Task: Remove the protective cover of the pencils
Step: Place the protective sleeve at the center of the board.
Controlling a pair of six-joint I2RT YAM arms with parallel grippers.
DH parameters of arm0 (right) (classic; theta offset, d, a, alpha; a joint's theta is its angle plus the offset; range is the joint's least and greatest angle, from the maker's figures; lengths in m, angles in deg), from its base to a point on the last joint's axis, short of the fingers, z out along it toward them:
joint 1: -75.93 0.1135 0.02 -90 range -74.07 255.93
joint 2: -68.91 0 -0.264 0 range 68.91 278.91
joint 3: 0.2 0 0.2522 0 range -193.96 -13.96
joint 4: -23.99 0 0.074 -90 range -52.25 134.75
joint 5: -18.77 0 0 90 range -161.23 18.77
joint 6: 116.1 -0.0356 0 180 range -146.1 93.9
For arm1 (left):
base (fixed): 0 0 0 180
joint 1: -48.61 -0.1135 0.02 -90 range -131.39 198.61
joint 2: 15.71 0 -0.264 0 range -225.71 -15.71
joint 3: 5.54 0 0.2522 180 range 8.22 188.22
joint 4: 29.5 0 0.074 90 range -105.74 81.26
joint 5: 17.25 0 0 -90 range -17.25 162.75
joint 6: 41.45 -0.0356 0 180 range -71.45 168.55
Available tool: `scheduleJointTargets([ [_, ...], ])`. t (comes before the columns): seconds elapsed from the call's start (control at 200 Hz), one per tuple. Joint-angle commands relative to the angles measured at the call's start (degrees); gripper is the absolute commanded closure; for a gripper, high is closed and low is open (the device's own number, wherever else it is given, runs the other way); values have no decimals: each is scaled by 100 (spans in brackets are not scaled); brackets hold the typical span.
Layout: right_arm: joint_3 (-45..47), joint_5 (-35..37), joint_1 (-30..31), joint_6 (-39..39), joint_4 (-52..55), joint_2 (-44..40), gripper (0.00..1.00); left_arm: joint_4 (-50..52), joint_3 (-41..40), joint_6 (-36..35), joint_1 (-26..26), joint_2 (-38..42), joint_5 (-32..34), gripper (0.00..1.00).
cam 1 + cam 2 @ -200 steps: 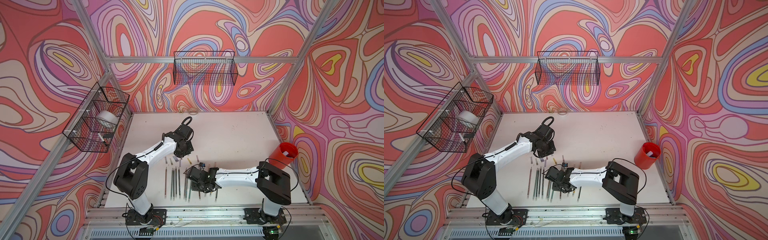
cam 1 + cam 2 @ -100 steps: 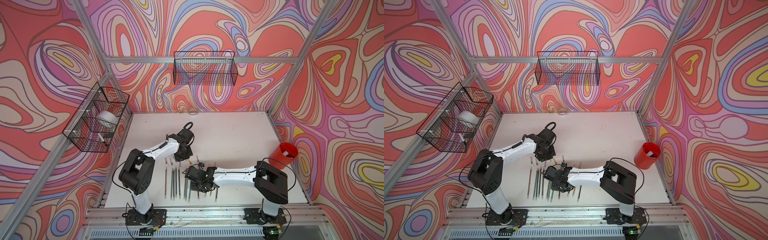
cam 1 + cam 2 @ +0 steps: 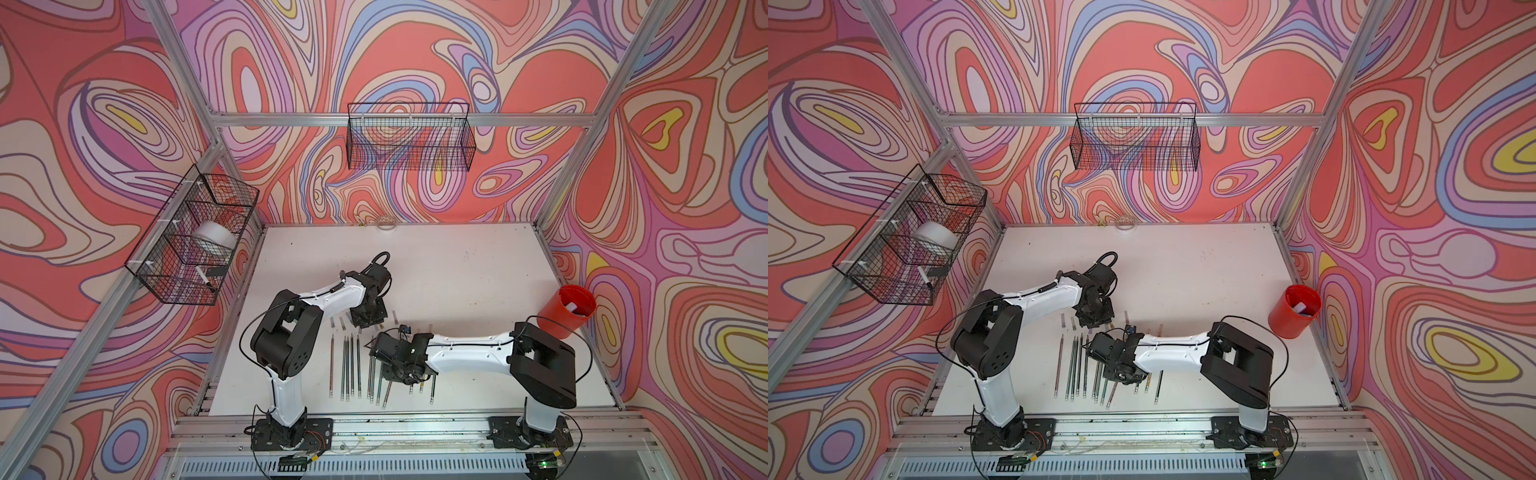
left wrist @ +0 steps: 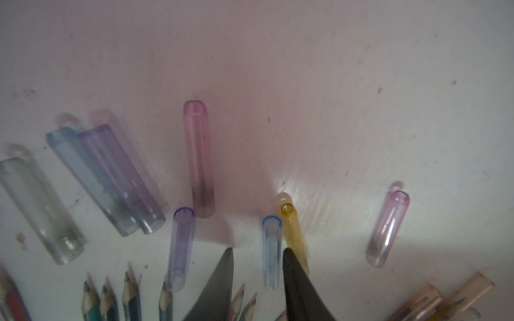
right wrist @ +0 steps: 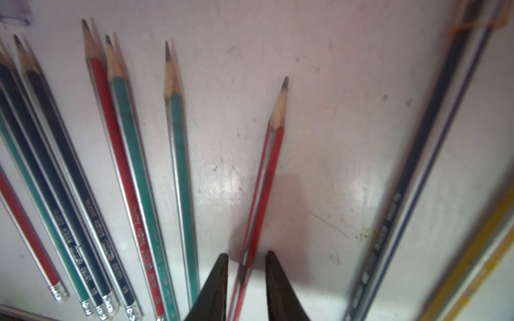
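Several loose translucent protective covers lie on the white table in the left wrist view: a pink one [image 4: 199,158], a lavender one [image 4: 180,250], a yellow one [image 4: 294,233]. My left gripper [image 4: 258,250] is open, low over the table. A bluish cover [image 4: 272,253] lies between its fingers with a gap on one side. My right gripper [image 5: 247,254] is open astride a bare red pencil [image 5: 267,172] that rests on the table. More bare pencils [image 5: 122,155] lie beside it. In both top views the left gripper [image 3: 368,318] [image 3: 1094,316] hangs just behind the pencil row [image 3: 345,365], and the right gripper [image 3: 390,357] is over it.
A red cup [image 3: 567,311] stands at the table's right edge. Wire baskets hang on the back wall [image 3: 409,137] and the left wall [image 3: 191,245], the latter with a tape roll and a marker. Capped pencils [image 4: 434,303] lie right of the caps.
Both grippers have opened. The left one came down toward the pencil row and let the bluish cover onto the table. The right one opened around the red pencil.
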State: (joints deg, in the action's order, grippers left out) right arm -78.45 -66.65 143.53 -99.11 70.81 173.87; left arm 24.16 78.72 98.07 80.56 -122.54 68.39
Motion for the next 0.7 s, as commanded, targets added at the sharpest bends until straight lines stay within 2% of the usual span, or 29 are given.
scheduleJointTargets([
  [0.0,58,170,26,-46,417,40,73,54,69,-21,27,-22,31,67],
  [0.255,-149,274,26,106,488,-106,76,141,227,-37,35,-29,43,69],
  [0.441,-494,595,28,209,941,-489,75,257,322,-30,33,207,77,64],
  [0.691,-134,991,30,-178,1277,-1031,73,383,267,43,39,895,114,58],
])
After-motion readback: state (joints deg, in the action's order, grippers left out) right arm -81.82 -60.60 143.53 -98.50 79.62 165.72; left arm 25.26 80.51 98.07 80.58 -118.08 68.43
